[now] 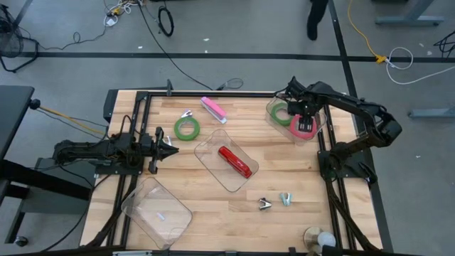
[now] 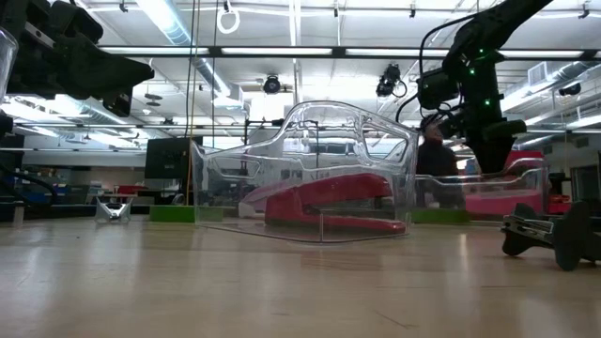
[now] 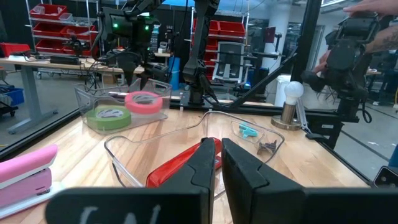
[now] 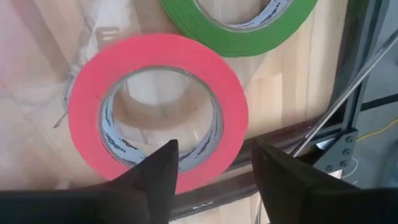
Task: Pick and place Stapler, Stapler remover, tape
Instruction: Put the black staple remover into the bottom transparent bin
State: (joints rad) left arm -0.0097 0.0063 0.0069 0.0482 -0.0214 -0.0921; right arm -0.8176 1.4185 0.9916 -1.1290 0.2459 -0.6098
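Right claw [image 4: 211, 163]: fingers apart over your red-pink tape [image 4: 158, 112], risking snagging it.
Left claw [image 3: 214, 163]: together, waiting in the air well short of red stapler [image 3: 183, 168].

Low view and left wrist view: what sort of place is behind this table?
Most likely a robotics lab or workshop. Shelves of red bins stand at the back, long strip lights hang from an open ceiling, and cables trail over the grey floor round the wooden table.
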